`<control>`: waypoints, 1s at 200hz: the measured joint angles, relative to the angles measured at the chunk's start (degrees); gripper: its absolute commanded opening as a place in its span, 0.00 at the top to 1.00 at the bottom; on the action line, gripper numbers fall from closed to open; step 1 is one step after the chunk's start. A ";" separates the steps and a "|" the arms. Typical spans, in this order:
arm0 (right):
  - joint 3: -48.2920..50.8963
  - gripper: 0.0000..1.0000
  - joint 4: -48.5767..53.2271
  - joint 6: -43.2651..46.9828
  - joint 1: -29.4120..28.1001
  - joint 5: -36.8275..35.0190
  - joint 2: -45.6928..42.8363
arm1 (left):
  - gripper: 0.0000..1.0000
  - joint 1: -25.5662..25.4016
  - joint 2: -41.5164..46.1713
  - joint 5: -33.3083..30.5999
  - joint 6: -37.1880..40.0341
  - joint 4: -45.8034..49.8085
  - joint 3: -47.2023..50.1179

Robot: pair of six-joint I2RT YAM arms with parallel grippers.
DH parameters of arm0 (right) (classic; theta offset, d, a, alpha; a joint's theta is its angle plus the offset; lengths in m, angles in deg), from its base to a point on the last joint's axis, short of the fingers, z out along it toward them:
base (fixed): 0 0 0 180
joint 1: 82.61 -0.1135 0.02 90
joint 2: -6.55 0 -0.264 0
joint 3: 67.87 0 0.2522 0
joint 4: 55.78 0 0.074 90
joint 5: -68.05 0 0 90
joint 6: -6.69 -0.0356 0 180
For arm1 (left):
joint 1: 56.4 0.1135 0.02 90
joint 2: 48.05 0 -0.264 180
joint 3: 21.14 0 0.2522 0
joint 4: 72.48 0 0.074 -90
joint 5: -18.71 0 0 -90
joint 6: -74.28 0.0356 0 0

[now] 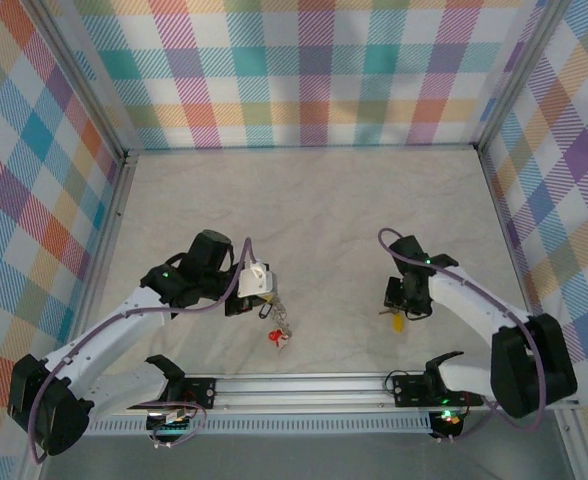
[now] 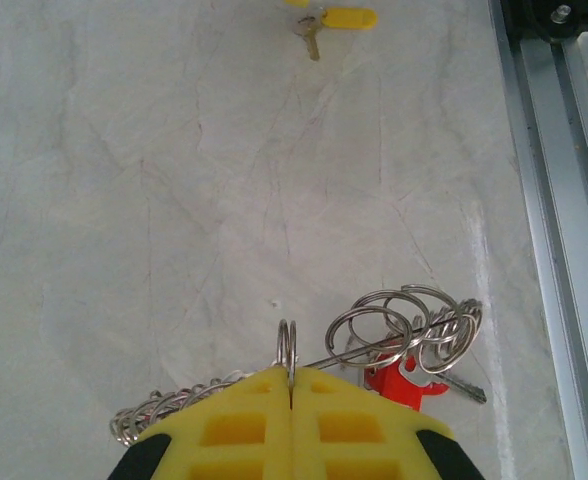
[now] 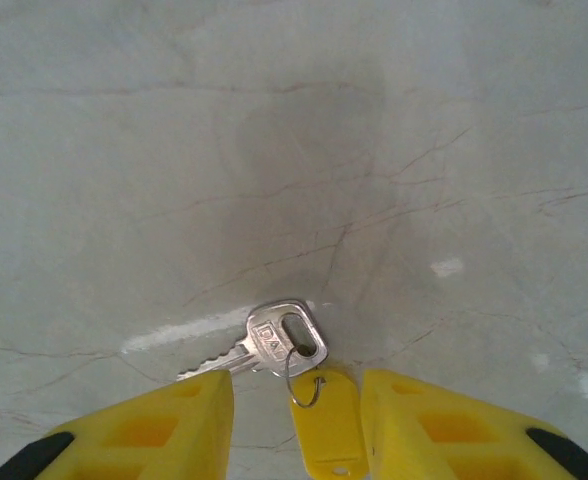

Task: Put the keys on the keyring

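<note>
My left gripper (image 1: 263, 303) (image 2: 292, 388) is shut on the keyring (image 2: 287, 345), pinching its thin silver wire between the yellow fingers. A fringe of small silver rings (image 2: 414, 322) and a red tag (image 2: 402, 384) hang from the keyring (image 1: 279, 324) above the table. A silver key (image 3: 277, 338) with a yellow tag (image 3: 326, 425) lies flat on the table. My right gripper (image 1: 399, 311) (image 3: 294, 388) is open around it, one finger on each side, with the tag close to the right-hand finger. The same yellow-tagged key (image 2: 336, 18) shows far off in the left wrist view.
An aluminium rail (image 1: 314, 385) (image 2: 559, 250) runs along the table's near edge, on the near side of both grippers. Checked walls (image 1: 314, 70) enclose the marble table (image 1: 314, 210) at the back and both sides.
</note>
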 measured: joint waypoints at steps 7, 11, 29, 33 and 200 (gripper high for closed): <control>0.00 0.65 -0.15 0.39 0.00 0.28 1.03 | 1.00 -0.20 -0.17 -0.22 0.02 0.39 -0.02; 0.00 0.65 -0.26 0.50 0.00 0.44 1.46 | 1.00 -0.33 -0.28 -0.35 0.04 0.52 -0.02; 0.00 0.67 -0.85 1.16 0.13 0.79 2.67 | 1.00 -0.70 -0.42 -0.83 0.02 0.92 -0.02; 0.00 0.68 -1.01 1.22 0.20 0.90 2.89 | 1.00 -0.72 -0.42 -0.87 0.04 0.92 -0.04; -1.77 0.81 -0.22 2.71 0.33 0.39 4.31 | 1.00 -1.05 -0.48 -1.75 0.22 2.16 -0.37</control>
